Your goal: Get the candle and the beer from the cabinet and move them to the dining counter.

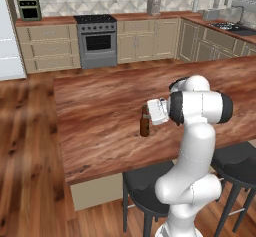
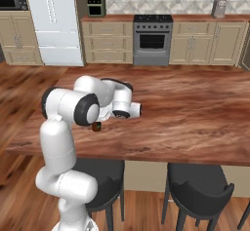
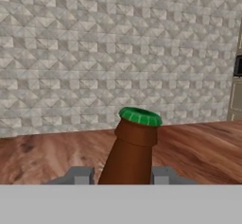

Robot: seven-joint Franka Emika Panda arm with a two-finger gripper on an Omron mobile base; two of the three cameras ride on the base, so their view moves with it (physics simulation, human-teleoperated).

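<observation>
Beer [image 1: 144, 123] stands upright on the dining worktop [image 1: 100, 111], a dark brown bottle just left of the white arm's wrist in the left base view. In the right base view just the bottle's lower part [image 2: 96, 126] peeks out under the arm's forearm, near the worktop's front edge at about 9 o'clock of the slab.

Tool [image 3: 122, 176] sits at the bottle: in the hand view the two grey fingertips [image 3: 79, 176] flank the bottle's shoulder, one on each side, close in against the glass. Jaws narrow, closed to bottle width; looks like it is holding the beer, contact itself is cut off at the frame bottom. Bottle neck leans slightly toward 1 o'clock in the hand view. The cap [image 3: 140, 116] reads green here.

Tool body [image 1: 156, 111] is level with the bottle's upper part, arm bent over the worktop from the stool side.

Two black round stools [image 2: 197, 186] sit under the worktop's near edge, at 6 o'clock. Across the floor at 12 o'clock: steel stove [image 1: 96, 41] between beige base cabinets [image 1: 47, 48], tile backsplash [image 3: 118, 53] behind. White fridge [image 2: 54, 20] at 11 o'clock in the right base view.
</observation>
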